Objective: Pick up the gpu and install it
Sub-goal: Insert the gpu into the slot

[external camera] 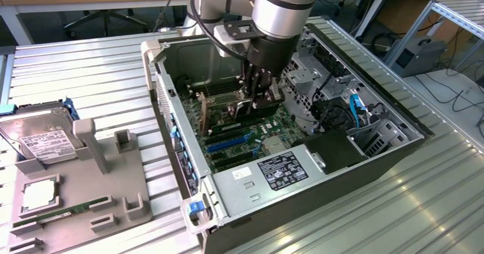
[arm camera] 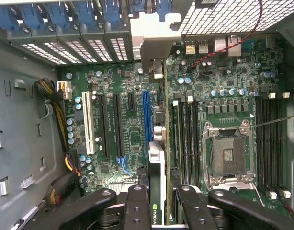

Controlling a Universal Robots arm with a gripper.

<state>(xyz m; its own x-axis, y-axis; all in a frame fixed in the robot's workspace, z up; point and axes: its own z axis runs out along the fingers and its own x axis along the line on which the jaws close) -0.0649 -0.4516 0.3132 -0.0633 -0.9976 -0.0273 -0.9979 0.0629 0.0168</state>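
My gripper is shut on the gpu, a thin card seen edge-on with a green logo near the fingers. Its silver bracket reaches toward the rear slot openings of the case. The card hangs over the motherboard, just beside the blue expansion slot; whether it touches the board I cannot tell. In the exterior view the gripper is down inside the open computer case, with the gpu held over the green board.
A white slot, black slots, memory slots and the bare processor socket lie around the card. Cable bundles run along the case wall. Outside, a grey fixture carries a hard drive and a memory stick.
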